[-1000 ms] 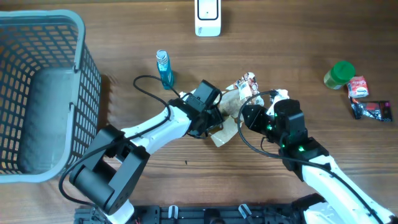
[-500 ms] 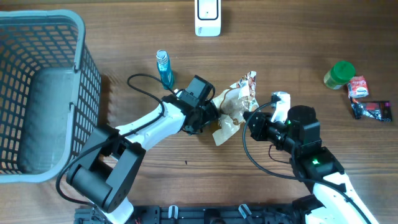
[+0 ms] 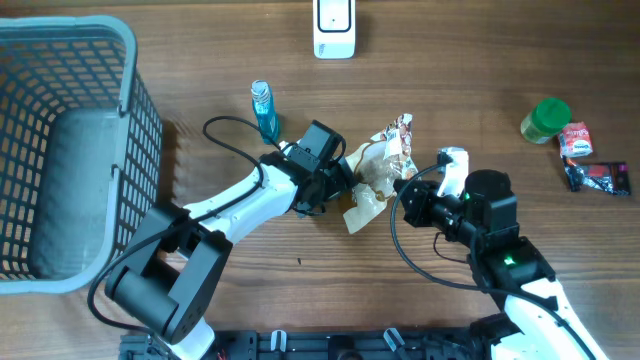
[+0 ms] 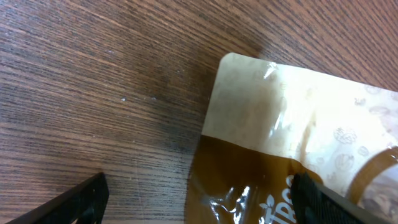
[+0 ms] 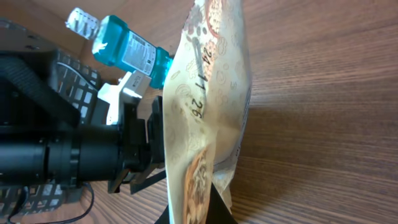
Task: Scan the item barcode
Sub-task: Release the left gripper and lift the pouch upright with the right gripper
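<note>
Three cams, all parked around the snack pouch [image 3: 372, 180]

Overhead sat high up and looked straight down at the table [image 3: 480, 60], pouch near mid-frame. Left wrist cam was jammed in close over the pouch's corner, facing down at the wood. Right wrist cam hugged the pouch's edge, looking past it to the blue bottle [image 5: 124, 48] behind. All three shared the pouch; overhead and right wrist also shared the bottle.

Glossy crinkled plastic pouch [image 3: 375, 175], matt wood-grain table [image 3: 480, 90]
</note>
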